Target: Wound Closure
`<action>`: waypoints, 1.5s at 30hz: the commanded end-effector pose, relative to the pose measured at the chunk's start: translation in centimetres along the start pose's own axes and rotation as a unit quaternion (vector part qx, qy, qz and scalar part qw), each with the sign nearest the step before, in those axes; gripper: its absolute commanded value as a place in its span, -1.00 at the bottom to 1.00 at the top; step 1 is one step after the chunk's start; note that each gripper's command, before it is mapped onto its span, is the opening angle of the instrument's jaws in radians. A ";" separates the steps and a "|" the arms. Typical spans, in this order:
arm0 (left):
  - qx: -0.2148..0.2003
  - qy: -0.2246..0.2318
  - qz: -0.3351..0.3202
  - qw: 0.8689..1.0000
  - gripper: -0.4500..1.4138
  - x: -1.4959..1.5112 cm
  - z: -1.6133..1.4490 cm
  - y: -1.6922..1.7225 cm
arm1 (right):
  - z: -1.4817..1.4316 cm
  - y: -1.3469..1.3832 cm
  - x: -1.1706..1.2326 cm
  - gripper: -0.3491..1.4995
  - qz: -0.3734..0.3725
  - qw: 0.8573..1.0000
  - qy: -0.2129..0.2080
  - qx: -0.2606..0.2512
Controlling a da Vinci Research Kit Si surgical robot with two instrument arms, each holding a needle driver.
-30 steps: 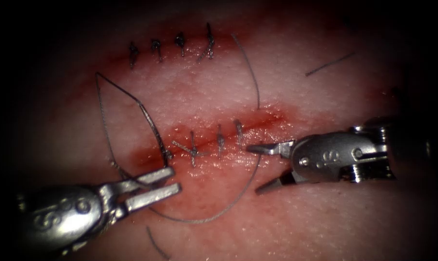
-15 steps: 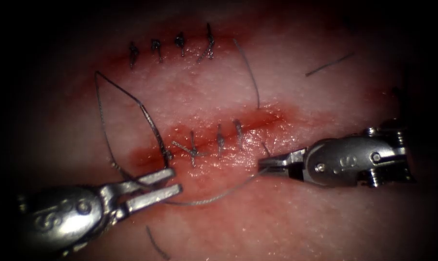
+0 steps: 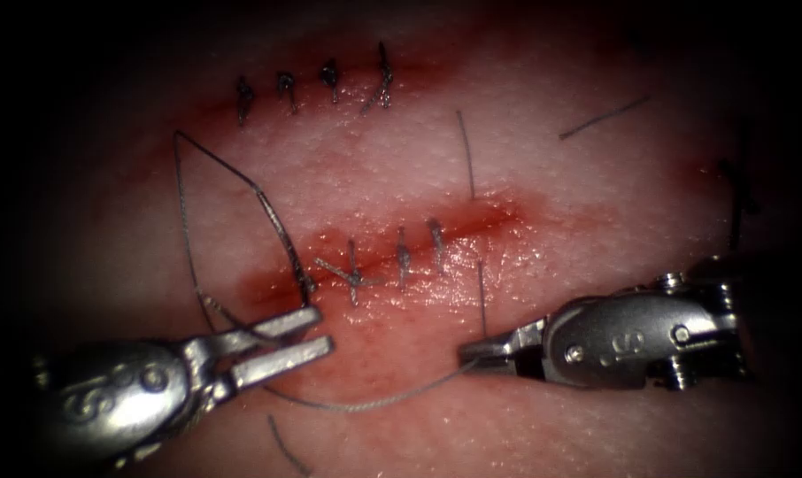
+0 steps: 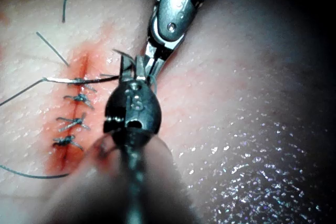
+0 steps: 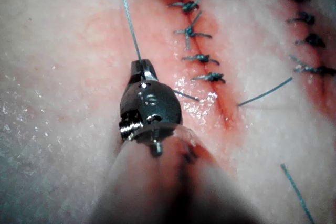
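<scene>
Left tool: it enters over the tissue from the near left corner of the endoscope view. My two jaws stand slightly parted, with a dark gap between them. The thread lies across the upper jaw. I cannot tell whether it is gripped there.

Right tool: it enters from the right edge, on the near side of the cut. My jaws are pressed together and pinch the thread at their tips. The right wrist view confirms this, with the right tool closed on a strand that runs straight away from the tips.

Thread: from the right tool's tips one slack span sags across the near tissue towards the left tool. A second, short strand rises from the same tips to the near lip of the cut. Beyond the cut a further strand stands on the far side, above the cut's right part. From the left tool a wide loop climbs towards the far left of the tissue and comes back down to the left-most stitch.

Cut: four knotted stitches cross its left and middle part. The right end lies unstitched. Red fluid stains both lips.

Far edge: a second row of four stitches.

Cut ends of thread lie loose on the tissue at far right and near left.

Where the needle lies I cannot tell.
</scene>
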 end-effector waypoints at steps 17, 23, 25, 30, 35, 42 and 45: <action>-0.002 -0.001 0.000 1.000 -1.00 -0.06 0.08 0.04 | -0.58 0.55 -0.35 0.45 0.110 0.990 0.016 -0.092; -0.003 0.000 0.000 1.000 -1.00 -0.06 0.08 0.05 | -0.46 0.87 -0.51 0.22 0.320 0.925 0.107 -0.174; -0.003 0.000 0.000 1.000 -1.00 -0.06 0.08 0.05 | -0.37 0.97 -0.58 0.23 0.395 0.889 0.140 -0.186; -0.002 0.000 0.000 1.000 -1.00 -0.06 0.09 0.05 | -0.11 1.10 -0.79 0.43 0.453 0.853 0.156 -0.206; -0.002 0.000 0.000 1.000 -1.00 -0.06 0.09 0.05 | 0.13 1.14 -0.97 0.47 0.485 0.835 0.157 -0.205; -0.002 0.000 0.000 1.000 -1.00 -0.06 0.10 0.05 | 0.25 1.22 -0.95 0.11 0.492 0.831 0.162 -0.201; -0.003 -0.001 0.001 1.000 -1.00 -0.06 0.11 0.06 | 0.31 1.24 -0.90 -0.11 0.494 0.830 0.162 -0.201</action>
